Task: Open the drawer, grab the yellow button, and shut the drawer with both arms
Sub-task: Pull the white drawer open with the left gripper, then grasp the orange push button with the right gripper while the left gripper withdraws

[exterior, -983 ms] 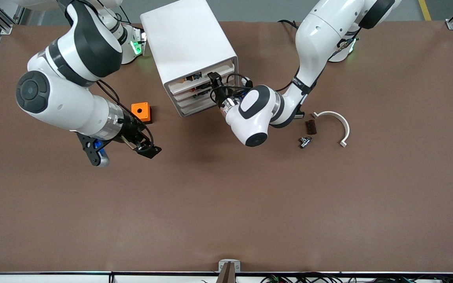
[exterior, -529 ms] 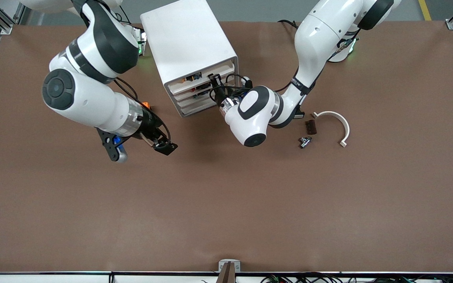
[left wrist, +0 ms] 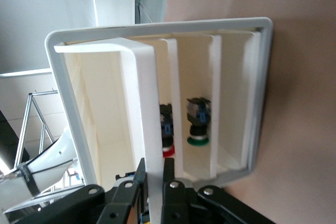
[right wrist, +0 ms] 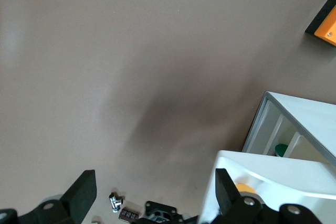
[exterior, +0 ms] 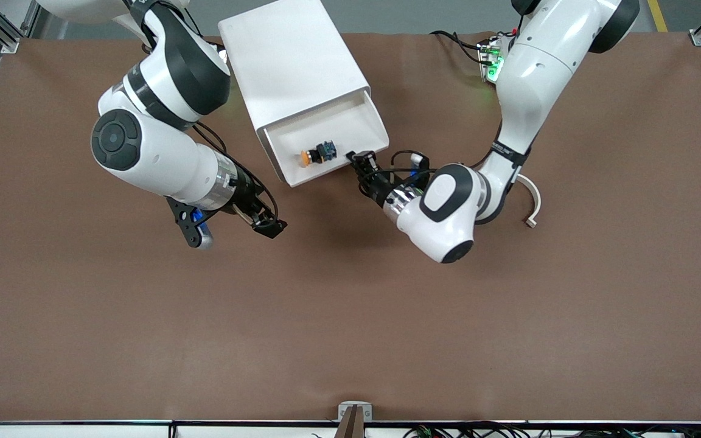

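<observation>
Now drawer (exterior: 332, 143) out | left gripper (exterior: 362, 163) clamps rim | button (exterior: 319, 153) inside

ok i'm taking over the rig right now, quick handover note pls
Left gripper: shut on the front lip of the drawer, the top one, which is pulled out.
Right gripper: open, empty, over bare table near the cabinet.
Button: lying in the open drawer, untouched.
Done: drawer opened.
Left: right arm takes the button, then close the drawer.

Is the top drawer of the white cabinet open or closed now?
Open. The drawer sticks out of the cabinet, with the button visible inside; the left gripper grips its front edge.
</observation>
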`<action>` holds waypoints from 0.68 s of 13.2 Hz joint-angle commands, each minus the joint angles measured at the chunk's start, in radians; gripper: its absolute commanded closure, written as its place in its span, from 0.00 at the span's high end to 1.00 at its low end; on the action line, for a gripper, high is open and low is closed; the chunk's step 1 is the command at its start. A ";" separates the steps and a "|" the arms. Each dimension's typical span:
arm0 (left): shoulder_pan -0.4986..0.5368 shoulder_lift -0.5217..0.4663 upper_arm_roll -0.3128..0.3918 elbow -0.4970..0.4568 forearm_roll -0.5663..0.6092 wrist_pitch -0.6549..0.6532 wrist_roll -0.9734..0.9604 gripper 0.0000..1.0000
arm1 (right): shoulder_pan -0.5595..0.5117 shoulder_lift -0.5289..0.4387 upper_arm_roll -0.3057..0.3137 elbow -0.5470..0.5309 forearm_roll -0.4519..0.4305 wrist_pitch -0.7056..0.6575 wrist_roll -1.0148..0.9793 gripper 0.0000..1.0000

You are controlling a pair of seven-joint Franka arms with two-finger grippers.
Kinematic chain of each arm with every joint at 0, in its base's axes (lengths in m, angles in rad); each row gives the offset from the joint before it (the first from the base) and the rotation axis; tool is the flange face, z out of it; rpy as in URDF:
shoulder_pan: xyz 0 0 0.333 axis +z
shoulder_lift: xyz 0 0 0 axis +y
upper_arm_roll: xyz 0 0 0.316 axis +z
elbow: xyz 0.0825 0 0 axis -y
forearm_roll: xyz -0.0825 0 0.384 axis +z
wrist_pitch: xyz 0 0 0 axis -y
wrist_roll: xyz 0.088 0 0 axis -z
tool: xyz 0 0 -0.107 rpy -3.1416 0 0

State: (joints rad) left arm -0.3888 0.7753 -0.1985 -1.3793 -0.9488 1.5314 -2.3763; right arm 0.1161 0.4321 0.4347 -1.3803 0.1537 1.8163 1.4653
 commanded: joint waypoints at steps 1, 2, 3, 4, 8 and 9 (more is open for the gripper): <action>0.007 0.019 0.014 0.043 -0.002 -0.002 0.060 0.02 | 0.017 -0.004 0.006 -0.023 0.001 0.014 0.038 1.00; 0.007 0.024 0.017 0.054 -0.002 -0.002 0.060 0.04 | 0.036 -0.013 0.004 -0.042 0.001 0.026 0.056 1.00; 0.008 0.025 0.019 0.055 -0.002 0.003 0.060 0.18 | 0.052 -0.027 0.004 -0.074 -0.014 0.040 0.085 1.00; 0.008 0.024 0.019 0.055 -0.002 0.003 0.060 0.55 | 0.065 -0.045 0.007 -0.112 -0.041 0.060 0.101 1.00; 0.021 0.015 0.022 0.057 0.007 0.003 0.068 0.99 | 0.086 -0.159 0.033 -0.276 -0.048 0.110 0.102 1.00; 0.024 0.009 0.037 0.066 0.008 0.001 0.086 0.99 | 0.089 -0.185 0.036 -0.311 -0.048 0.120 0.112 1.00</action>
State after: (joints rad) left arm -0.3683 0.7868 -0.1776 -1.3391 -0.9488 1.5434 -2.3160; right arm 0.2142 0.3517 0.4581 -1.5720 0.1193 1.9085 1.5519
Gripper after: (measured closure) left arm 0.454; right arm 0.000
